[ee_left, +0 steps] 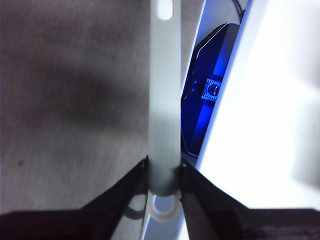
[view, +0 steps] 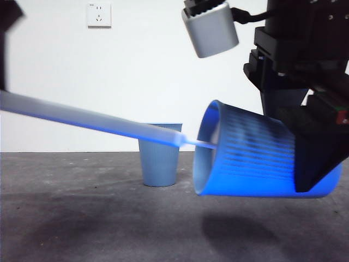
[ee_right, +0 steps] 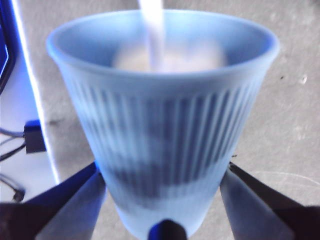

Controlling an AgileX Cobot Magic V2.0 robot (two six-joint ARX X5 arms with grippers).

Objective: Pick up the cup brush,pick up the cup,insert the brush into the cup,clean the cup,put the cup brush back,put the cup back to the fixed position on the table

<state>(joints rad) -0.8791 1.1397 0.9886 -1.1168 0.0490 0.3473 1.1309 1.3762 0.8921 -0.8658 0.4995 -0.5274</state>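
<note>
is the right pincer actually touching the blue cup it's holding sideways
Touching. The right wrist view shows the right pincer with both jaws pressed against the ribbed sides of the cup.

- The right gripper (view: pixel 305 158), large and dark, enters from the upper right and clamps the cup (view: pixel 245 155) near its base, one black jaw lying across the ribbed wall.
- The cup is held clear of the table (view: pixel 82 218), tipped onto its side with the open mouth facing left; its shadow lies on the surface below.
- The cup brush (view: pixel 98 123) slants down from the left edge, and its slim tip passes inside the cup's rim. The handle is blurred, so its head cannot be made out.
- A second blue cup (view: pixel 160 155) stands upright on the table behind the brush handle.
- A grey rounded housing (view: pixel 210 30) hangs at the top.
- A white wall socket (view: pixel 98 15) is mounted on the back wall.
</note>
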